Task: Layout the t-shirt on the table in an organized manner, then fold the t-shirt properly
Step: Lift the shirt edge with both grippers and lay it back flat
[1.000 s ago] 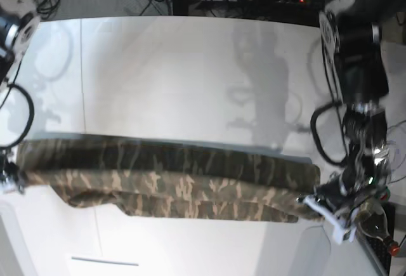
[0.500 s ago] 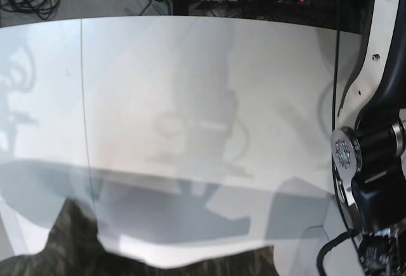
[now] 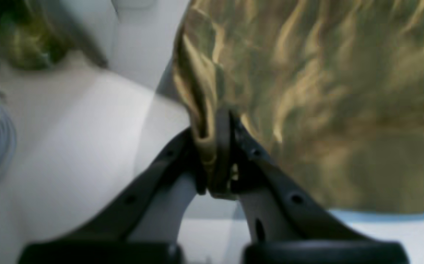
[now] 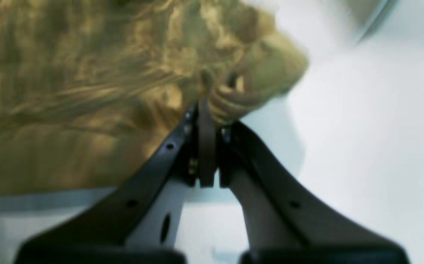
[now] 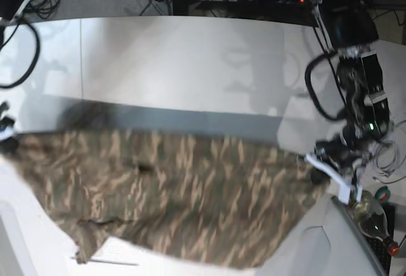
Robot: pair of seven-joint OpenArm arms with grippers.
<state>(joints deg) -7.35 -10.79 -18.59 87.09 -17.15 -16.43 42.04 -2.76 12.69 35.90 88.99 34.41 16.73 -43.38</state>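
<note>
The left gripper (image 3: 217, 161) is clamped on one edge of the t-shirt (image 5: 184, 193); the right gripper (image 4: 206, 146) is clamped on the opposite edge, cloth spread above the table (image 5: 190, 66).

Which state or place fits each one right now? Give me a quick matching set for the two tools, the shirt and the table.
Things:
1. left tool
2. right tool
3. t-shirt
4. table

States or places:
A. white, bare across its far half
B. shut on cloth at the base view's right side
C. camouflage, spread wide between both arms
D. shut on cloth at the base view's left edge

Pairs: 1-B, 2-D, 3-C, 4-A
</note>
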